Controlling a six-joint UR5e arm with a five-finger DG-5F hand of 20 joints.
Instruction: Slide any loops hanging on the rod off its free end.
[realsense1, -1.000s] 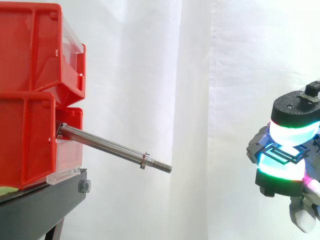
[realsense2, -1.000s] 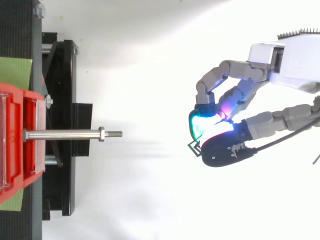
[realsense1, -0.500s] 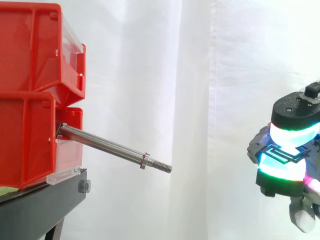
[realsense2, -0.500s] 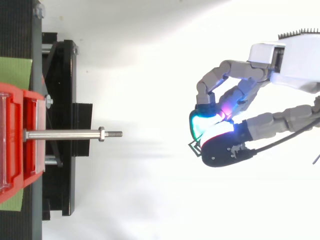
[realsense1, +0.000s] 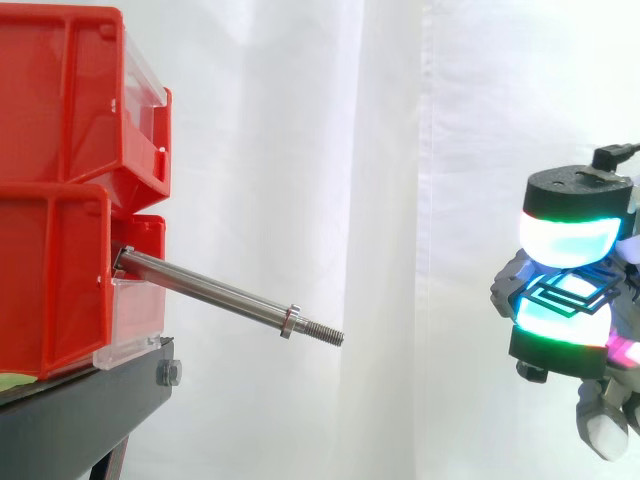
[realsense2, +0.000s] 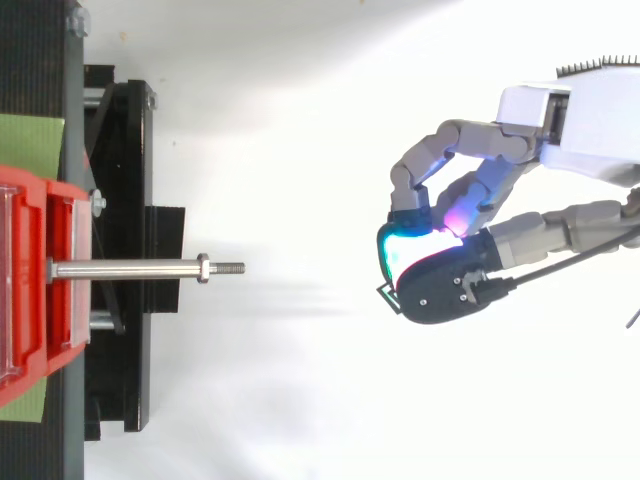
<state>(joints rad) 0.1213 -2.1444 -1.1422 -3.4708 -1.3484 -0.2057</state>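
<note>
A steel rod (realsense1: 215, 292) juts rightward from the lower red bin (realsense1: 50, 280), with a nut (realsense1: 290, 320) near its threaded free end (realsense1: 333, 337). Nothing hangs on the rod (realsense2: 125, 268). My hand (realsense2: 470, 140) hovers far to the right of the free end, at about the rod's height. Its fingers are curled, and two glowing pads pinch a thin dark squarish loop (realsense1: 545, 287). A corner of the loop (realsense2: 384, 297) pokes out to the left of the pads. The upper pad (realsense1: 565, 235) sits just above the loop, and the lower pad (realsense1: 560, 320) is under it.
Two red bins (realsense1: 60, 100) are stacked on a black stand (realsense1: 80, 410) at the left. A white curtain (realsense1: 380, 150) hangs behind. A wide open gap lies between the rod's free end and my hand.
The upper pad has lifted a little away from the lower one, with the loop still between them. The hand stays about where it was, and the rod is unchanged.
</note>
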